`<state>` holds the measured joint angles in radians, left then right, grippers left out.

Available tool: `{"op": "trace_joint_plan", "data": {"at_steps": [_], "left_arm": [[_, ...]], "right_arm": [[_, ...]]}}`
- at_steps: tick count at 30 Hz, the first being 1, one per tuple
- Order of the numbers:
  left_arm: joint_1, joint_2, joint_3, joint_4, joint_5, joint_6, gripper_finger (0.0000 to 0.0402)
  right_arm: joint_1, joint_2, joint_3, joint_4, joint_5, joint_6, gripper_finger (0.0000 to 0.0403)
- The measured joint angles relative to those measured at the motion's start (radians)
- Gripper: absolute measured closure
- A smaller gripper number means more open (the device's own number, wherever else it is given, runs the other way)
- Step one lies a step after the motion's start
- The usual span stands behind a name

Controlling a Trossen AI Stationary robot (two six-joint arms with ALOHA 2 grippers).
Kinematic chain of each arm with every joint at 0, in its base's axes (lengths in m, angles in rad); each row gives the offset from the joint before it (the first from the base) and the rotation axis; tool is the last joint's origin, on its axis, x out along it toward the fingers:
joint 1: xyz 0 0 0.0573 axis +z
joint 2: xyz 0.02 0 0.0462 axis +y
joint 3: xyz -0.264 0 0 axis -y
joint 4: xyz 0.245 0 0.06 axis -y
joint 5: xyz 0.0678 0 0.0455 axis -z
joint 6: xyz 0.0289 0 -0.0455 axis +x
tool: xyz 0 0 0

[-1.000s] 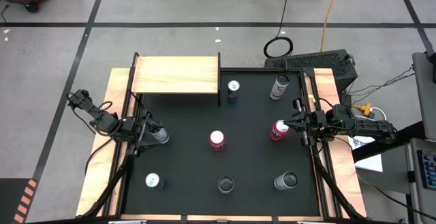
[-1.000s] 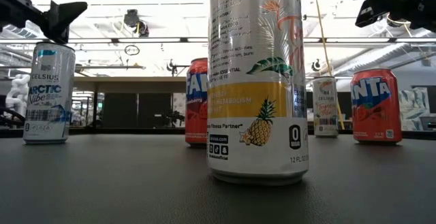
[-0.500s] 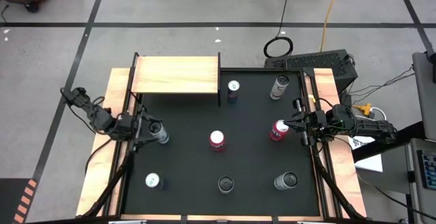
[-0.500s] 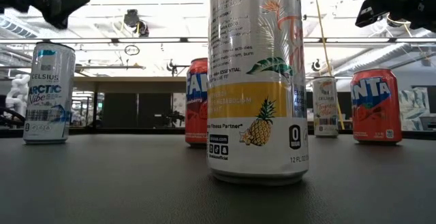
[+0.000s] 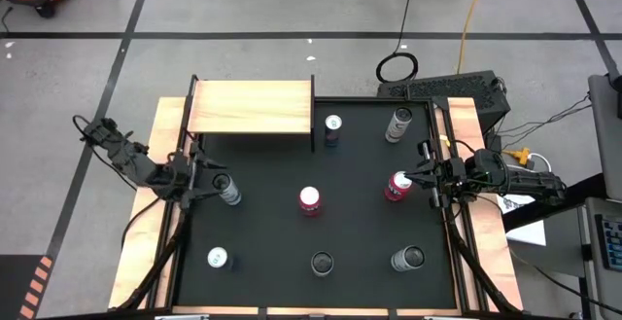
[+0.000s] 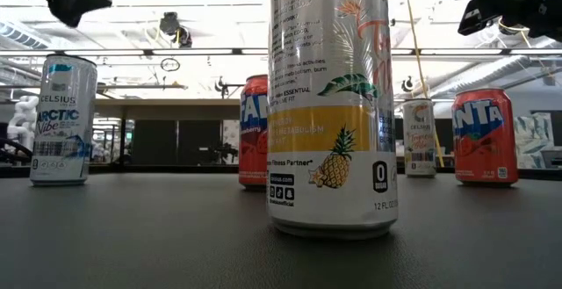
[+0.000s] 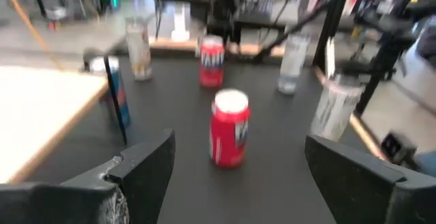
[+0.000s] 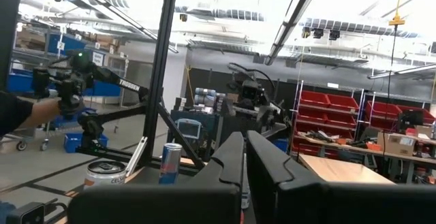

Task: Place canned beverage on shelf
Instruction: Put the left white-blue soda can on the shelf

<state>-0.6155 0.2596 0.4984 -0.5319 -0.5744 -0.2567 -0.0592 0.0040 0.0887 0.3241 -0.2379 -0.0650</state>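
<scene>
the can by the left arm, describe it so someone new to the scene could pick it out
Start at the pale wood shelf in the black mat's far left corner, then come along that left edge toward the near side. The first can there is the silver can, right in front of the left gripper, whose jaws are open. No other can has that gripper facing it.

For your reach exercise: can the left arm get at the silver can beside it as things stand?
Probably yes. The left gripper is open and sits right beside the silver can at the mat's left edge, with nothing between them. The shelf stands clear, farther back.
</scene>
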Motion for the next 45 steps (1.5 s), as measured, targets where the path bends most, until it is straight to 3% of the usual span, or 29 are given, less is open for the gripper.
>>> {"op": "trace_joint_plan", "data": {"at_steps": [6,19,27,37,45], "left_arm": [[0.000,0.063,0.000,-0.135,-0.009,-0.123,0.0068],[0.000,0.150,0.000,-0.159,-0.061,-0.132,0.0068],[0.000,0.186,0.000,-0.218,-0.098,-0.311,0.0068],[0.000,0.224,0.000,-0.229,-0.098,-0.320,0.0068],[0.000,0.256,0.003,-0.266,-0.104,-0.416,0.0068]], "right_arm": [[0.000,0.000,0.000,0.000,0.000,0.000,0.0403],[0.000,0.000,0.000,0.000,0.000,0.000,0.0403],[0.000,0.000,0.000,-0.008,0.000,0.001,0.0403],[0.000,0.000,0.000,-0.022,0.000,0.001,0.0403],[0.000,0.000,0.000,-0.024,0.000,0.001,0.0403]]}}
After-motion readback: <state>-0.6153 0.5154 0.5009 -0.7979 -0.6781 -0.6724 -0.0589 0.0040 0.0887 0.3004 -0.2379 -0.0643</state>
